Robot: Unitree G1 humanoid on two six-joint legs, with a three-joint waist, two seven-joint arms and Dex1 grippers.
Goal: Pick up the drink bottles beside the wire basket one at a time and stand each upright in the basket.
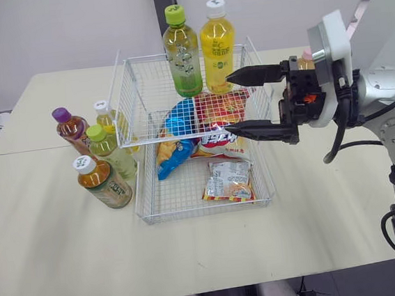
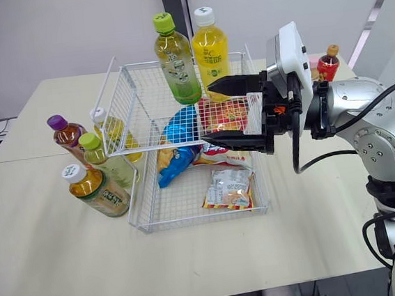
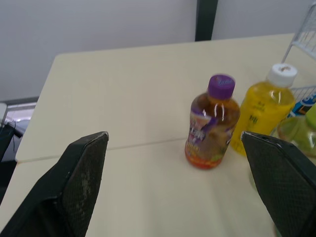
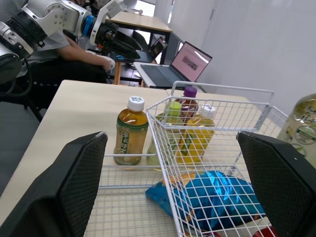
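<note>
Four bottles (image 1: pixel 105 181) wait left of the basket (image 1: pixel 183 212); two stand inside. Both pairs of jaws apart, empty: next, grasp one.

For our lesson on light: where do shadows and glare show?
Left eye view: soft, faint shadows under the bottles beside the wire basket. Left wrist view: small glints on the purple-capped bottle. Right wrist view: the laptop screen glows.
</note>
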